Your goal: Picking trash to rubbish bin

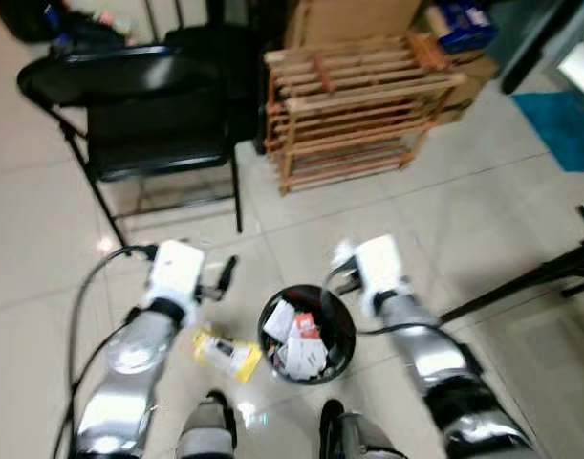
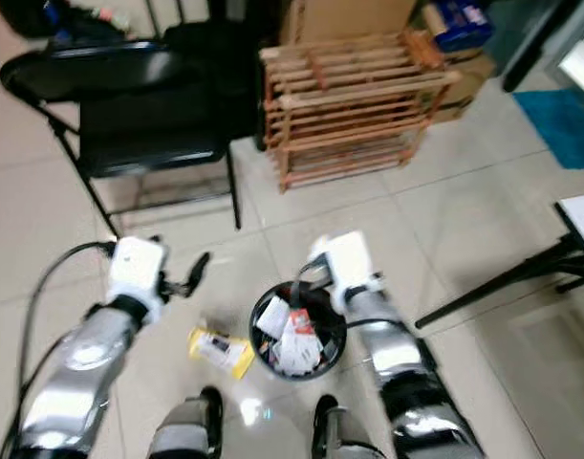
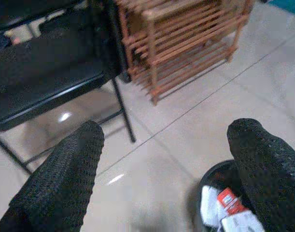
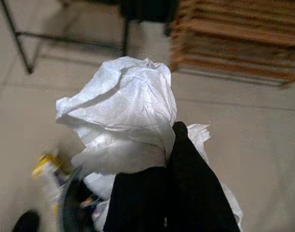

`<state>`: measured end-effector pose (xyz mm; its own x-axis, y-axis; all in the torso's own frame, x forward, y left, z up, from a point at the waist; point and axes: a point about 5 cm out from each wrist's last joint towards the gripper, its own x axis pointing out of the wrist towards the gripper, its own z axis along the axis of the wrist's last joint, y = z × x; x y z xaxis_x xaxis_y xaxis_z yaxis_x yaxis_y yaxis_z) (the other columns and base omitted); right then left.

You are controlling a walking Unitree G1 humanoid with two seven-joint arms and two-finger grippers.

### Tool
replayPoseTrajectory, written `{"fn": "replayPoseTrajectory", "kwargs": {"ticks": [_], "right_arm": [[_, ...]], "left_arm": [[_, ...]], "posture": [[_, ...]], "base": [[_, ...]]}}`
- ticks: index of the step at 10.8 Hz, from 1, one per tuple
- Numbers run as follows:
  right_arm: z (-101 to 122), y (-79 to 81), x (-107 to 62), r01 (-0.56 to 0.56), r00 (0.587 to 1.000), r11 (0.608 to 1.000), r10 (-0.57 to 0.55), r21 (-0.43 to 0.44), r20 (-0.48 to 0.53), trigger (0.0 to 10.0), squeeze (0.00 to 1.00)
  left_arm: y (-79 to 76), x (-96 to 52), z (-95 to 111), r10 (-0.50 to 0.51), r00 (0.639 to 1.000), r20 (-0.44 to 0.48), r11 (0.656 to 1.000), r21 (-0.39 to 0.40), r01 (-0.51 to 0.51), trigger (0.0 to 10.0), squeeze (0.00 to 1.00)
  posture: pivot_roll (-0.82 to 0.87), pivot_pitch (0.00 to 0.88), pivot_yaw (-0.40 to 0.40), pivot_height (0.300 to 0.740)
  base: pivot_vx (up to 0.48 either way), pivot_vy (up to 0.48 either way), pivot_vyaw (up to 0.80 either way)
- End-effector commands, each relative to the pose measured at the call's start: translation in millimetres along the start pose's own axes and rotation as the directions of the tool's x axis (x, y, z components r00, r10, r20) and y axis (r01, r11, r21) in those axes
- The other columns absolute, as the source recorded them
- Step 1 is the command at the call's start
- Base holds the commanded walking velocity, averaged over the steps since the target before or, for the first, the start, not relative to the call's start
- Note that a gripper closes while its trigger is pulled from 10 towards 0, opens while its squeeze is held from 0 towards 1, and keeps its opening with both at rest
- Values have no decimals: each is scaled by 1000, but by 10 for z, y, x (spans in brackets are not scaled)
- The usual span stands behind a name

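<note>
The small black rubbish bin (image 1: 307, 333) is sitting on the tiled floor just in front of the robot's feet, and everything here is arranging itself around it. It is already holding a heap of crumpled papers and wrappers, white with a bit of red print, reaching nearly to the rim. Just beside the bin, on the robot's left, a yellow and white packet (image 1: 225, 353) is lying flat on the tiles, not yet picked up.

The right gripper (image 4: 167, 140) is hovering at the bin's far rim, its fingers pinching closed on a crumpled white tissue (image 4: 123, 108); I'd say it is being held there so it can drop straight in. The left gripper (image 3: 169, 166) is hanging a little way off the bin on the left, fingers spread wide and holding nothing, likely waiting its turn for the packet.

Farther back from the bin, to the left, a black folding chair (image 1: 143, 110) is standing, and straight beyond the bin a slatted wooden rack (image 1: 354, 105) is resting against cardboard boxes.
</note>
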<state>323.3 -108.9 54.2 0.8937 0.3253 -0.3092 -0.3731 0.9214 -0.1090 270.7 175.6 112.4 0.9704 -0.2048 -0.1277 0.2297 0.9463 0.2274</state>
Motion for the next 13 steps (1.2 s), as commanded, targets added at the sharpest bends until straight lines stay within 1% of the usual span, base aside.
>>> {"fn": "replayPoseTrajectory", "kwargs": {"ticks": [1, 3, 4, 6, 7, 10, 12, 13], "right_arm": [[-109, 46, 5, -26, 999, 1000, 26, -11, -33, 10000, 0], [-241, 222, 48, -83, 992, 996, 81, -25, -95, 10000, 0], [-320, 288, 45, -103, 986, 994, 97, -39, -133, 10000, 0], [-452, 352, 19, -127, 973, 991, 117, -41, -199, 10000, 0], [-543, 414, -14, -149, 963, 988, 133, -50, -233, 10000, 0], [-671, 508, -71, -166, 950, 985, 149, -38, -274, 10000, 0], [-680, 513, -76, -151, 954, 988, 135, -39, -268, 10000, 0], [-668, 499, -72, -130, 960, 991, 115, -41, -254, 10000, 0]], "left_arm": [[2, -67, 4, 3, 1000, -18, 1000, 5, -2, 10000, 0], [58, -156, 22, 21, 999, -44, 1000, 14, -20, 10000, 0], [75, -177, 43, 28, 998, -52, 1000, 15, -27, 10000, 0], [94, -197, 64, 35, 997, -65, 999, 15, -34, 10000, 0], [105, -205, 69, 38, 997, -73, 999, 16, -36, 10000, 0], [102, -199, 77, 27, 996, -88, 1000, 17, -26, 10000, 0], [114, -201, 69, 29, 994, -101, 1000, 11, -28, 10000, 0], [111, -212, 37, 19, 992, -124, 1000, -8, -20, 10000, 0]], "posture": [[442, 343, -86, 740], [463, 355, -85, 740], [492, 367, -85, 740], [505, 370, -80, 740], [511, 373, -74, 740], [505, 374, -65, 740], [506, 374, -66, 740], [510, 376, -66, 740]], "base": [[0, 0, 0], [0, 0, 0], [0, 0, 0], [0, 0, 0], [0, 0, 0], [0, 0, 0], [0, 0, 0], [0, 0, 0]]}}
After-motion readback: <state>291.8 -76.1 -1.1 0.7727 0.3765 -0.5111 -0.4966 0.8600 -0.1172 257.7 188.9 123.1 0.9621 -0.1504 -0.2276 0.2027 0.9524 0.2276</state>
